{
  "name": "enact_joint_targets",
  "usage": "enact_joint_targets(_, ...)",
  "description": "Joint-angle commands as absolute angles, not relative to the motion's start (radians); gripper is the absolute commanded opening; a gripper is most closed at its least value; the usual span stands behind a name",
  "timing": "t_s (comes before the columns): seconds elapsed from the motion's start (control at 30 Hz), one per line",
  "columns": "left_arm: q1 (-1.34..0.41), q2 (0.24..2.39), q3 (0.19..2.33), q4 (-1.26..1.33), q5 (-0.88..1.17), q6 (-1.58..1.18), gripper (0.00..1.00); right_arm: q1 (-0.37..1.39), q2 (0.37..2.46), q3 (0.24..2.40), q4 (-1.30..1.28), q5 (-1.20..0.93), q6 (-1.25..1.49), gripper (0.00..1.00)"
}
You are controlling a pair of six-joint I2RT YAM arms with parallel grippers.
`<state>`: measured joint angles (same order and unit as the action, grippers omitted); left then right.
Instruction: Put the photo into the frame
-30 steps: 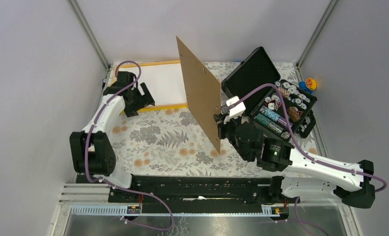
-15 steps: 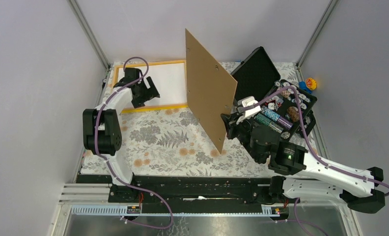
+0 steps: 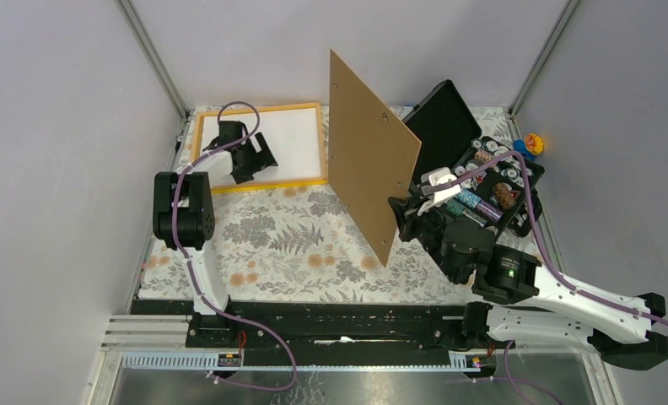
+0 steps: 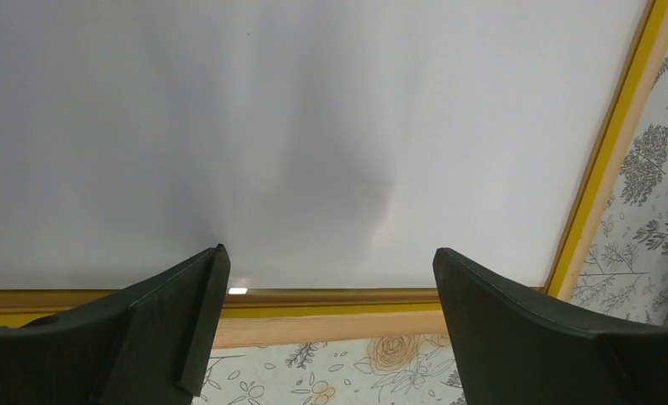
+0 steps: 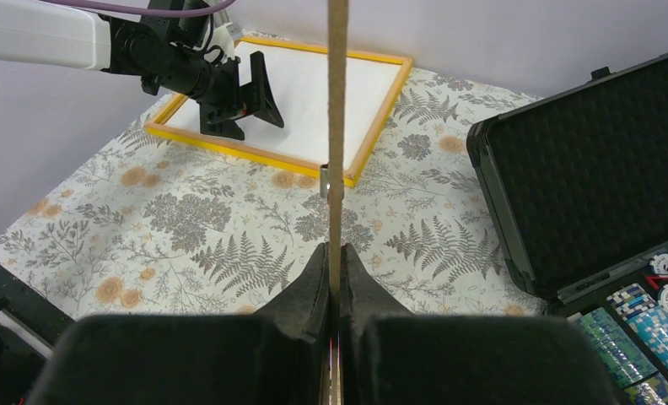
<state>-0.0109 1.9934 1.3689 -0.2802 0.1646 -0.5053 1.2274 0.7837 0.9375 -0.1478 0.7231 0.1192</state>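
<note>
The orange-yellow frame (image 3: 297, 182) lies flat at the back left of the table. A plain white sheet (image 3: 293, 143) fills it; no printed picture shows, so I cannot tell if this is the photo's back. My left gripper (image 3: 259, 160) is open and empty, low over the sheet. In the left wrist view its jaws (image 4: 329, 253) straddle the frame's near rail (image 4: 331, 308), with the sheet (image 4: 314, 126) beyond. My right gripper (image 3: 401, 211) is shut on the brown backing board (image 3: 369, 160) and holds it upright in mid-air, right of the frame. The right wrist view shows the board edge-on (image 5: 337, 126) between my pads (image 5: 337, 253).
An open black case (image 3: 440, 126) with poker chips (image 3: 491, 181) stands at the back right, close behind the board. A small colourful toy (image 3: 533, 143) sits at the far right corner. A floral cloth (image 3: 280, 245) covers the table. Grey walls close in on three sides.
My right gripper has carried the upright board rightward, uncovering the frame's right end. My left arm has folded inward and its gripper has shifted right, further over the white sheet.
</note>
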Motion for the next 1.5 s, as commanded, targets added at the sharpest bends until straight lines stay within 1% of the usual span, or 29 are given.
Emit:
enact_joint_targets(0.0, -0.007, 1.944, 1.331, -0.276, 0.174, -0.544, 0.99, 1.22, 0.785, 0.965, -0.053, 0.752, 0.144, 0.0)
enact_joint_targets(0.1, -0.008, 1.937, 1.322, -0.355, 0.185, -0.582, 0.99, 1.221, 0.804, 0.969, -0.043, 0.748, 0.141, 0.0)
enact_joint_targets(0.23, -0.007, 1.897, 1.255, -0.386, 0.221, -0.619, 0.99, 1.222, 0.831, 0.984, -0.034, 0.757, 0.138, 0.0)
enact_joint_targets(0.43, -0.049, 1.804, 1.125, -0.355, 0.28, -0.693, 0.99, 1.194, 0.863, 1.018, -0.024, 0.752, 0.199, 0.0)
enact_joint_targets(0.57, -0.122, 1.735, 1.043, -0.315, 0.309, -0.774, 0.99, 1.115, 0.901, 1.05, -0.026, 0.696, 0.307, 0.0)
enact_joint_targets(0.7, -0.195, 1.624, 0.968, -0.272, 0.266, -0.828, 0.99, 0.997, 0.919, 1.052, -0.011, 0.617, 0.443, 0.0)
enact_joint_targets(0.8, -0.193, 1.515, 0.942, -0.275, 0.241, -0.805, 0.99, 0.94, 0.939, 1.022, 0.091, 0.539, 0.494, 0.0)
enact_joint_targets(1.03, -0.194, 1.317, 1.103, -0.487, 0.187, -0.605, 0.99, 0.894, 1.022, 0.972, 0.287, 0.415, 0.665, 0.0)
enact_joint_targets(1.1, -0.196, 1.25, 1.143, -0.529, 0.163, -0.569, 0.99, 0.893, 1.069, 0.964, 0.312, 0.419, 0.796, 0.0)
enact_joint_targets(1.23, -0.202, 1.161, 1.232, -0.601, 0.104, -0.511, 0.99, 0.893, 1.2, 0.958, 0.39, 0.416, 1.028, 0.0)
enact_joint_targets(1.33, -0.213, 1.11, 1.303, -0.641, 0.067, -0.479, 0.99, 0.895, 1.334, 0.992, 0.477, 0.388, 1.134, 0.0)
enact_joint_targets(1.47, -0.222, 1.062, 1.387, -0.684, 0.01, -0.445, 0.99, 0.903, 1.51, 1.052, 0.563, 0.43, 1.255, 0.0)
